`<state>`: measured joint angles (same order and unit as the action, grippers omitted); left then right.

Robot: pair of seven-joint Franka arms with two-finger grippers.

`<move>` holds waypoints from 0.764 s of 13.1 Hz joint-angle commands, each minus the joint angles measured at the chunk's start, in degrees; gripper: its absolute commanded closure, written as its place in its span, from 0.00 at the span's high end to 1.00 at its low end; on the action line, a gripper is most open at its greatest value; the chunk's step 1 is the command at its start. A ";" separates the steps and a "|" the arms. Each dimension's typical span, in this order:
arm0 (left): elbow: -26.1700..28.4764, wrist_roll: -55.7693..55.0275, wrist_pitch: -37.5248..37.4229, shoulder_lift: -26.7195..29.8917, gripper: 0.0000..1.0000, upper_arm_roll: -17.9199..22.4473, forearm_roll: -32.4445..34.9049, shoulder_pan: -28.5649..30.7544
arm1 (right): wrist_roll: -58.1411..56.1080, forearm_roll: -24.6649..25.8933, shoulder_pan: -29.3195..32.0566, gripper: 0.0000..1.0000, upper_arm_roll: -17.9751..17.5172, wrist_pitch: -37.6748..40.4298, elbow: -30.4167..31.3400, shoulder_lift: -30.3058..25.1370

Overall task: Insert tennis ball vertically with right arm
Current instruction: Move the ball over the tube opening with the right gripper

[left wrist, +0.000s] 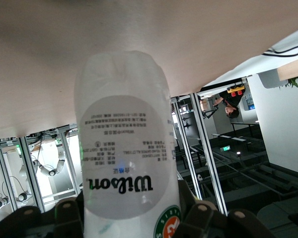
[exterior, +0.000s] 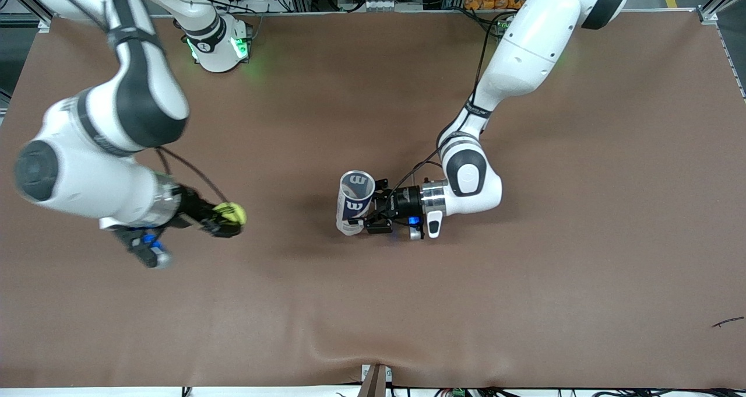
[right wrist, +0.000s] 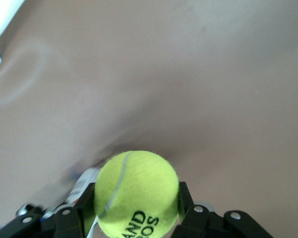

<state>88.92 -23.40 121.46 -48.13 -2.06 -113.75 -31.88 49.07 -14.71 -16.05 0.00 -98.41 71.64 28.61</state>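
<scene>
A yellow-green tennis ball (exterior: 230, 213) sits between the fingers of my right gripper (exterior: 226, 219), which is shut on it above the brown table toward the right arm's end. In the right wrist view the ball (right wrist: 136, 191) fills the space between the black fingers (right wrist: 186, 198). A clear Wilson ball can (exterior: 354, 201) with a white and blue label is held above the table's middle, its open mouth up. My left gripper (exterior: 368, 211) is shut on its lower part from the side. The can (left wrist: 126, 163) fills the middle of the left wrist view.
The brown table mat (exterior: 524, 280) stretches wide around the can. The right arm's base (exterior: 218, 44) stands at the table edge farthest from the front camera. A small dark scrap (exterior: 727, 322) lies near the left arm's end, close to the front camera.
</scene>
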 commanded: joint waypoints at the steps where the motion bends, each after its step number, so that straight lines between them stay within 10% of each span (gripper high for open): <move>1: -0.15 -0.33 2.10 -0.03 0.66 -0.05 -1.91 -0.82 | 3.21 0.12 -3.88 0.56 0.79 0.76 -0.10 -0.66; 7: -0.07 -7.62 6.07 -0.38 0.65 0.13 -2.79 -2.58 | 16.30 -1.72 -10.04 0.55 0.61 0.42 0.26 0.04; 10: 0.55 -9.12 10.97 -0.47 0.65 0.39 -2.62 -4.76 | 17.37 -10.23 -7.51 0.54 0.79 0.68 0.34 0.39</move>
<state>89.23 -31.34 129.08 -48.63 -2.03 -116.09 -34.65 65.66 -20.19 -25.57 0.34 -98.10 71.81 29.16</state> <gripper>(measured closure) 0.344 0.322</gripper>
